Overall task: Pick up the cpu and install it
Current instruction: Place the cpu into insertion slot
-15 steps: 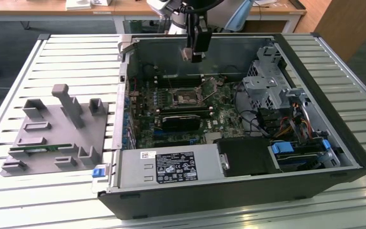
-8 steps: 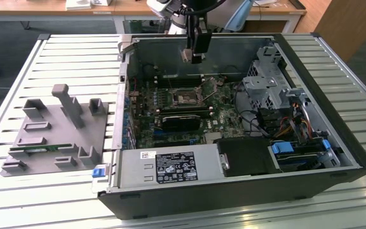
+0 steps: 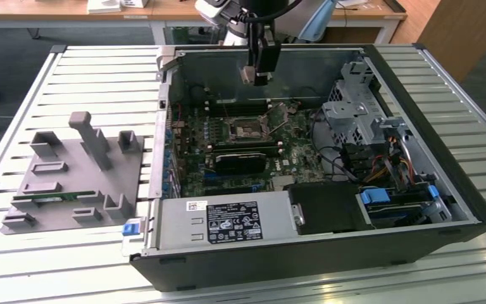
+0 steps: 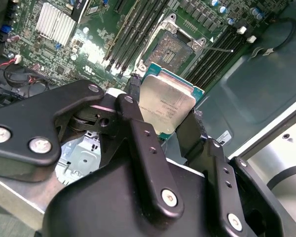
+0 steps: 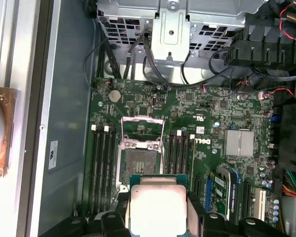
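Note:
My gripper (image 3: pixel 255 77) hangs above the open computer case (image 3: pixel 445 158), over the back part of the motherboard (image 3: pixel 226 145). It is shut on the cpu (image 4: pixel 165 106), a square chip with a silver metal top and a green rim, held by two opposite edges between the black fingers (image 4: pixel 135 91). In the first wrist view the cpu (image 5: pixel 158 205) sits between the fingers of the gripper (image 5: pixel 159 213), just short of the empty cpu socket (image 5: pixel 138 158). The socket (image 4: pixel 170 52) has its metal frame lifted open, and it lies below the chip without touching it.
Memory slots (image 5: pixel 101 163) flank the socket. A black block (image 3: pixel 243 161) sits on the board in front of it. The power supply (image 3: pixel 222 221) and drive cage (image 3: pixel 353 114) with cables crowd the case. A grey fixture tray (image 3: pixel 66 183) holding a green memory stick (image 3: pixel 45 197) lies on the slatted table.

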`<state>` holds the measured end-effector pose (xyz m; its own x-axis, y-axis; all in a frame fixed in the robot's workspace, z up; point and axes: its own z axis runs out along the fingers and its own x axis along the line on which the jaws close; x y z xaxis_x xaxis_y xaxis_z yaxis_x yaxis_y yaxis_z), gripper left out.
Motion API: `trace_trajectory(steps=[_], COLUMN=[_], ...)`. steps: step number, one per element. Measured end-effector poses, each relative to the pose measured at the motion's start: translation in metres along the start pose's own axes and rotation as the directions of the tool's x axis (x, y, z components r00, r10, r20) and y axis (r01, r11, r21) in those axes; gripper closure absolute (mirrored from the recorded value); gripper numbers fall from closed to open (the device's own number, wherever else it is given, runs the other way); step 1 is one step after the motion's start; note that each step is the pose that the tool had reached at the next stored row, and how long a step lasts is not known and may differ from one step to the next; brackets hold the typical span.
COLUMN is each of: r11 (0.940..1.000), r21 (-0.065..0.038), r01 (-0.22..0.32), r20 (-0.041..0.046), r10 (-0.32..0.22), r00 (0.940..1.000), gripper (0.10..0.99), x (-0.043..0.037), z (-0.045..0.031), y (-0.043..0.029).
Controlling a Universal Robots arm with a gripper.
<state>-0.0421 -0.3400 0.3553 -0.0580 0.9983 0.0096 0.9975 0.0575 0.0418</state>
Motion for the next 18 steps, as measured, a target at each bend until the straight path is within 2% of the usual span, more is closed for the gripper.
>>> trace_trajectory(steps=[18], r11=[1.0000], r21=[0.000], r01=[-0.002], r20=[0.0015], r10=[0.002], r00=[1.0000], gripper=[0.545], x=[0.0000], z=[0.0080], y=[-0.0003])
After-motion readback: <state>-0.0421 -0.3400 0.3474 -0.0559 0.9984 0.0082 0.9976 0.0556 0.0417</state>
